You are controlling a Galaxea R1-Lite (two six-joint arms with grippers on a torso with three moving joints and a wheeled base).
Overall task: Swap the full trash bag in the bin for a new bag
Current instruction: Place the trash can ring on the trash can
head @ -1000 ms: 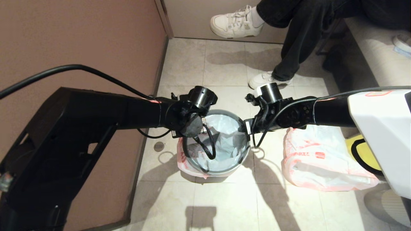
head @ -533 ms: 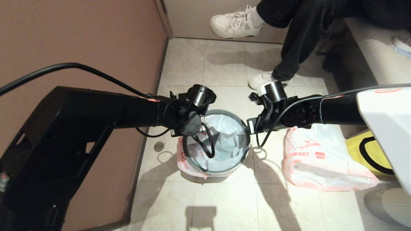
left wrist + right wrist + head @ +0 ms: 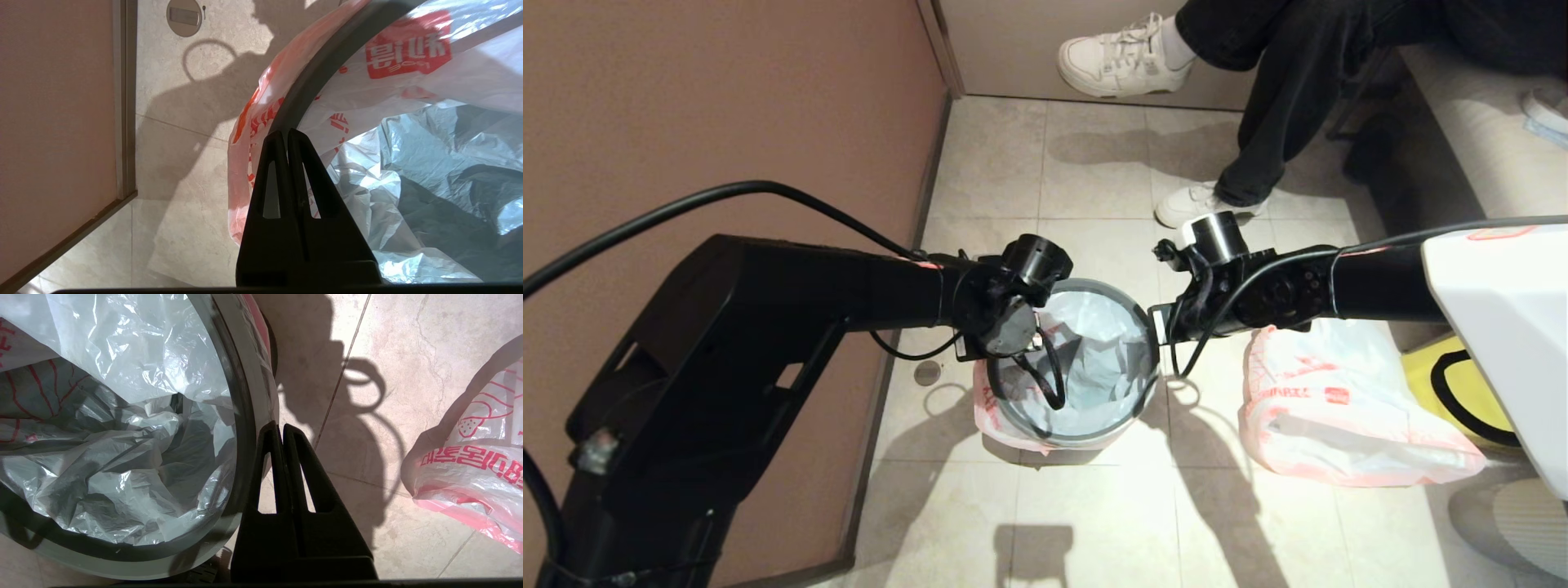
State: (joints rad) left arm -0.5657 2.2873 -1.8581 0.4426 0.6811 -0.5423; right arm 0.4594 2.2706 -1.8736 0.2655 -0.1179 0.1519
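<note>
The bin [image 3: 1081, 441] stands on the tiled floor between my two arms. The new bag [image 3: 1104, 366] lines it, crumpled inside, with its pink hem [image 3: 244, 163] folded down the outside. The grey ring [image 3: 327, 57] lies on the bag at the rim. My left gripper [image 3: 287, 132] is shut, its tips at the ring's left side. Just outside the ring's [image 3: 242, 396] right edge, my right gripper [image 3: 282, 426] is shut above the floor. The full trash bag [image 3: 1339, 416] lies on the floor to the right, also visible in the right wrist view [image 3: 478, 473].
A brown wall [image 3: 727, 98] runs close along the left. A seated person's legs and white shoes [image 3: 1123, 57] are at the back. A yellow and black object [image 3: 1454, 384] sits at the far right. A round floor drain [image 3: 927, 373] lies left of the bin.
The left arm has shifted a little toward me and down at the ring. The right wrist moved slightly right, then held still. Bin and bags have not moved.
</note>
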